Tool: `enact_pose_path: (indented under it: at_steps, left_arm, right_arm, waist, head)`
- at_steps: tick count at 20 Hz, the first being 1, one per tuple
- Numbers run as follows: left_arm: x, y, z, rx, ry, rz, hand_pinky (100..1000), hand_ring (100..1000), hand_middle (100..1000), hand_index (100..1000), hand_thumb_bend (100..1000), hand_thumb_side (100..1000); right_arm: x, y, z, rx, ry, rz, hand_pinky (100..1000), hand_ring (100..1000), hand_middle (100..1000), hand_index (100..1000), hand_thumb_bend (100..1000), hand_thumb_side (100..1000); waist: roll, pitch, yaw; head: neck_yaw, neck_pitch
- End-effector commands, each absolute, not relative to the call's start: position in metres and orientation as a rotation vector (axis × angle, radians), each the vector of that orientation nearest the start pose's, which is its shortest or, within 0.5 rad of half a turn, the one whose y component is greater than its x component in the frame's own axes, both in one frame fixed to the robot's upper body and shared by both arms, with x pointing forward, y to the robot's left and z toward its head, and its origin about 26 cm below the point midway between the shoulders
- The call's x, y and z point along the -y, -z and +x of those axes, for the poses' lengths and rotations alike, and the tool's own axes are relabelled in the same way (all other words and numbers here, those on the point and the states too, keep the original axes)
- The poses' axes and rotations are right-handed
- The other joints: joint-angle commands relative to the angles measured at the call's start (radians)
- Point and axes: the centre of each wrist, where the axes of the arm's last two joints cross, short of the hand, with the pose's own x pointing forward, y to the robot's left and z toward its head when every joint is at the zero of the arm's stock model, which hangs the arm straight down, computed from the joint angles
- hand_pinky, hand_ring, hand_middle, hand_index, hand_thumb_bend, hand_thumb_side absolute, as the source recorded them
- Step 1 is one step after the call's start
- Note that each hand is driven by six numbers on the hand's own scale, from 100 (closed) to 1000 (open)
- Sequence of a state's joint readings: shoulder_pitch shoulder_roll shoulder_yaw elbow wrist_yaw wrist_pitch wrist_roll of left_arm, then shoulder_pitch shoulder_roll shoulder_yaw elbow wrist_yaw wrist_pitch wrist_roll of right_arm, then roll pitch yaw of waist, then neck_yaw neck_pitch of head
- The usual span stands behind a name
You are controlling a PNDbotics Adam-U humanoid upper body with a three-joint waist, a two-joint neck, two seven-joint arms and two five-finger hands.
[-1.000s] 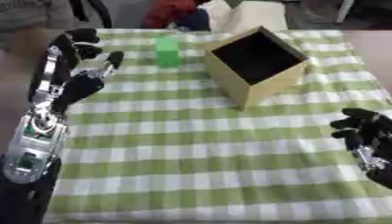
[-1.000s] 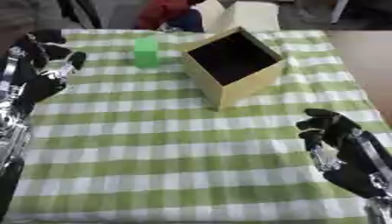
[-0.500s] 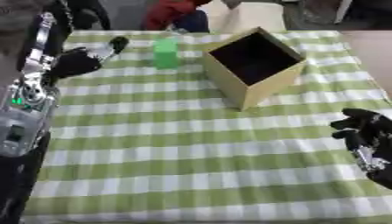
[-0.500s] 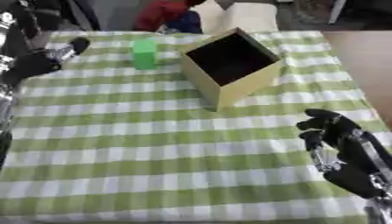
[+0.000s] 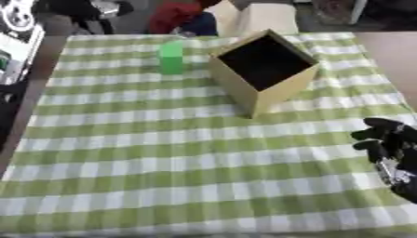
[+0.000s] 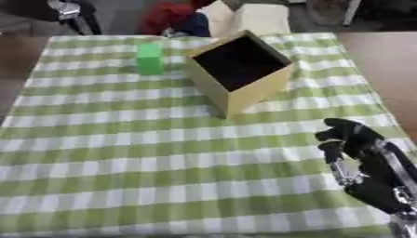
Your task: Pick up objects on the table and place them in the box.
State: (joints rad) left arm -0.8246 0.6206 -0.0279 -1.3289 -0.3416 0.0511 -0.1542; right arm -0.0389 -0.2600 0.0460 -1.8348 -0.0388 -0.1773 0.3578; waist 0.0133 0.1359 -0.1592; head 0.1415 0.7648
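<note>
1. Left eye view: A counter (image 5: 122, 176) draped in a green-and-white checked cloth (image 5: 163, 153) carries the scene. An open yellow-tan box (image 5: 262, 69) stands toward the far middle of the cloth, turned corner-on to the camera, its dark inside empty as far as can be seen. Just to its left, apart from it, a green block (image 5: 171, 57) stands upright near the far edge. The robot's right hand (image 5: 389, 139) shows at the lower right edge over the cloth, black, its fingers curled inward and holding nothing. At the upper left corner, part of the left arm (image 5: 18, 28) comes into the picture, white and black. The left hand shows partly at the top left, beyond the cloth's far edge.

2. Right eye view: The same counter, with the box (image 6: 238, 70) and the green block (image 6: 149, 58) set a little further left in the picture. The block touches neither the box nor any hand. The right hand (image 6: 352, 137) shows more fully here, near the right edge and well apart from the box, its dark fingers bent over the palm, with silver parts of the wrist (image 6: 379, 176) below it. A red and dark blue shape (image 6: 175, 21) lies beyond the counter's far edge.
</note>
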Motion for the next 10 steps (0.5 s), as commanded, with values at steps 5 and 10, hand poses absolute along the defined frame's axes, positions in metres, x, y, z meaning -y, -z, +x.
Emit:
enact_pose_path:
  at_steps: [5, 10]
  left_arm:
    - [-0.335, -0.296, 0.457, 1.784, 0.86, 0.97, 741, 714, 699, 792, 797, 149]
    - [-0.325, -0.283, 0.48, 1.671, 0.939, 1.023, 735, 714, 697, 788, 819, 182]
  right_arm:
    - [0.274, -0.087, 0.281, 1.965, -0.656, 0.149, 702, 773, 619, 841, 100, 324]
    - [0.273, -0.087, 0.282, 1.963, -0.667, 0.156, 702, 773, 619, 841, 100, 327]
  waist:
    - [0.006, -0.01, -0.021]
    - [0.013, -0.006, -0.042]
  head:
    - [0.014, 0.005]
    - [0.024, 0.005]
